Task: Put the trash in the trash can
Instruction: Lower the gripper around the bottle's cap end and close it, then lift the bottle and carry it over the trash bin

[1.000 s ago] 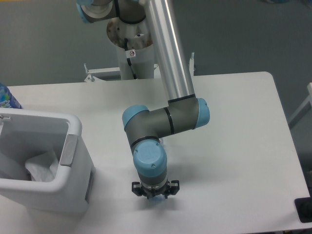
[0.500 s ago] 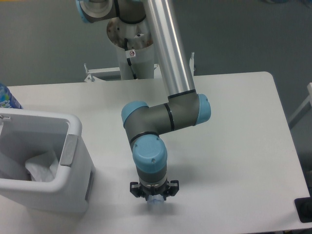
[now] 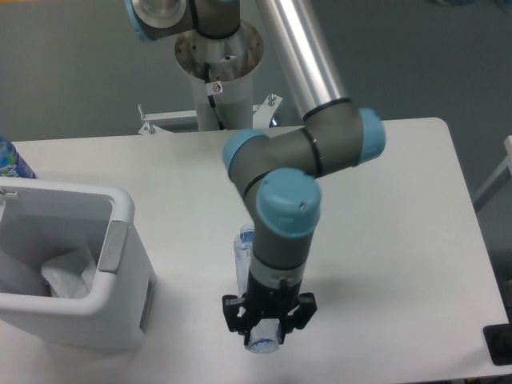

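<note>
**Fixed camera: end effector clamped on the clear bottle near the front of the worktop**

The fixed camera looks down on a white worktop (image 3: 384, 240) with the arm reaching out from its pedestal at the rear. The end effector (image 3: 265, 330) points downward near the front edge, its dark fingers closed around one end of the clear bottle (image 3: 244, 250). The bottle's round end shows just below and between the fingers, while its other end, with a pale blue tint at the tip, sticks out from behind the wrist toward the back of the worktop. Most of the bottle's middle is hidden by the arm, so its label cannot be made out, and the bottle is lifted well off the worktop.

The trash can (image 3: 120, 264) stands at the left side of the worktop, well apart from the end effector. It is a white bin with thick walls and a grey strip along its right rim. Inside it, at the bottom, lies a crumpled white wrapper (image 3: 70, 276).

At the far left edge, behind the trash can, part of a blue bottle (image 3: 10, 160) with a patterned label is visible.
</note>
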